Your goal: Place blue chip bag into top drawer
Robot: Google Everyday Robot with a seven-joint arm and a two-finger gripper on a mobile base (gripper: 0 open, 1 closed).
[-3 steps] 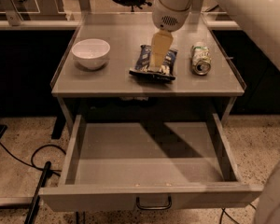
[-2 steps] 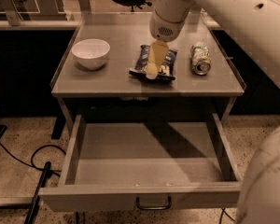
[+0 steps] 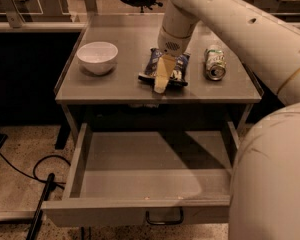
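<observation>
The blue chip bag (image 3: 178, 72) lies flat on the grey table top (image 3: 125, 36), right of centre near the front edge. My gripper (image 3: 160, 82) hangs from the white arm straight down onto the bag's middle, its tan tip reaching the bag's front edge. Part of the bag is hidden behind it. The top drawer (image 3: 115, 213) is pulled fully open below the table, its inside bare, with a dark wire handle (image 3: 164, 219) on its front panel.
A white bowl (image 3: 97, 57) stands on the table's left. A green-and-silver can (image 3: 215, 63) lies on its right. My white arm fills the right side (image 3: 272, 179) and overhangs the drawer's right corner. A black cable (image 3: 40, 176) lies on the floor at left.
The gripper has come down and slightly toward the table's front over the chip bag. The arm now fills more of the right side. Bag, bowl, can and drawer have not moved.
</observation>
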